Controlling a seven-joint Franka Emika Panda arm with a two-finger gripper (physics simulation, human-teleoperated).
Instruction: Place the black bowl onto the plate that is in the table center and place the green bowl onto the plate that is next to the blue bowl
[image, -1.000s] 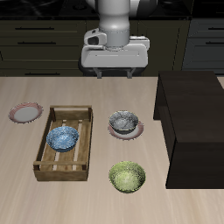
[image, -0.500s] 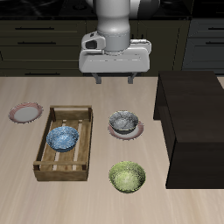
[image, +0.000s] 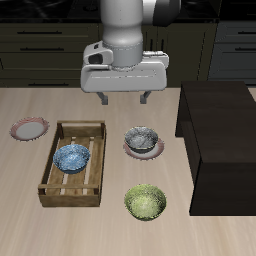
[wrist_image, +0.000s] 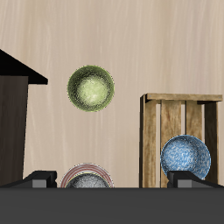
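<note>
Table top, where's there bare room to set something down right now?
Bare patches: the table strip along the front edge beside the green bowl, and the stretch between the empty plate and the back edge. Crowded: between the wooden crate, the black bowl and the dark cabinet.

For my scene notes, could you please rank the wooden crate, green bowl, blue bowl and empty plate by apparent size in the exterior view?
1. Wooden crate
2. Green bowl
3. Blue bowl and empty plate: too alike to rank.

Slatted wooden crate, speckled green bowl
</note>
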